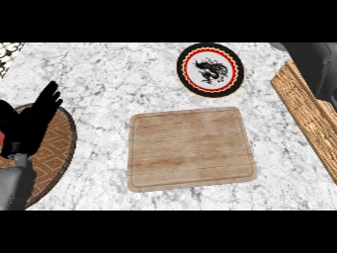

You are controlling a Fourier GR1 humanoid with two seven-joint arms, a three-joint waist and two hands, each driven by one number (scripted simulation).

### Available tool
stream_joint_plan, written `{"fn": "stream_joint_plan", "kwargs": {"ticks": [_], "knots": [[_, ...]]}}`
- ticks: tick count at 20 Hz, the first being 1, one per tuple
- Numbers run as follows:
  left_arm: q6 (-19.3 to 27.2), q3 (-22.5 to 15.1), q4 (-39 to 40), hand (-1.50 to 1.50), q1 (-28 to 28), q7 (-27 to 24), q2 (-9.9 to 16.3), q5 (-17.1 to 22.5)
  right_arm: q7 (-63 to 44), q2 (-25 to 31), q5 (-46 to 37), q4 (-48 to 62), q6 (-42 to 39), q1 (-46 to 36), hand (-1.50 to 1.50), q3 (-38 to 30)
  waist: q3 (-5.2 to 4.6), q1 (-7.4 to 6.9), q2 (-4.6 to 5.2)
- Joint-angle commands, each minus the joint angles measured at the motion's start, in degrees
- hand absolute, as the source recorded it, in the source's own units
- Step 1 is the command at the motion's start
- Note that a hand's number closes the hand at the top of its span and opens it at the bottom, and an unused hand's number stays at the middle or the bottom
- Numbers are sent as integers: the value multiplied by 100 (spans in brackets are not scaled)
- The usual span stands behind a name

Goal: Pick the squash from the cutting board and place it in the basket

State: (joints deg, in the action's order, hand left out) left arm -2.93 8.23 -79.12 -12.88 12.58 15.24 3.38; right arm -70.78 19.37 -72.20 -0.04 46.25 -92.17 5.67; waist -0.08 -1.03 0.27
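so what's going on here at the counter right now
The cutting board lies bare in the middle of the marble counter; no squash shows on it. At the right edge, the robot's right arm hangs over the wicker basket; its hand is hard to make out there, so whether it holds the squash cannot be told. The left hand rests open at the left, fingers up, above a brown patterned mat. A round plate with a dark red-rimmed design sits behind the board.

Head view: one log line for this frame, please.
cutting board: nothing on it | squash: not visible | left hand: open, resting at left | right hand: above basket
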Motion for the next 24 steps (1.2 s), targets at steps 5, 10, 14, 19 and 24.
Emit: {"fn": "stream_joint_plan", "kwargs": {"ticks": [5, 10, 14, 19, 24], "knots": [[84, 162, 176, 0, 85, -272, 17, -48, -575, 176, 153, -180, 196, 590, 150, -104, 4, 173, -63], [-13, 198, -225, 0, 309, 78, 118, 61, -126, 474, 295, -465, 479, 1143, 150, -212, 9, 197, -96], [-43, 74, -341, 0, 444, 47, 27, 1, 92, 637, 426, -753, 838, 1628, 150, -337, 8, 153, -73], [38, 65, -290, 0, 140, 261, -69, 63, -673, 1036, 172, -571, 1614, 2002, -150, -286, 4, 102, -31], [-71, 162, -417, 0, 155, 315, 96, 112, -190, 995, 457, -854, 1525, 2421, -150, -572, 7, 124, -59]]}}
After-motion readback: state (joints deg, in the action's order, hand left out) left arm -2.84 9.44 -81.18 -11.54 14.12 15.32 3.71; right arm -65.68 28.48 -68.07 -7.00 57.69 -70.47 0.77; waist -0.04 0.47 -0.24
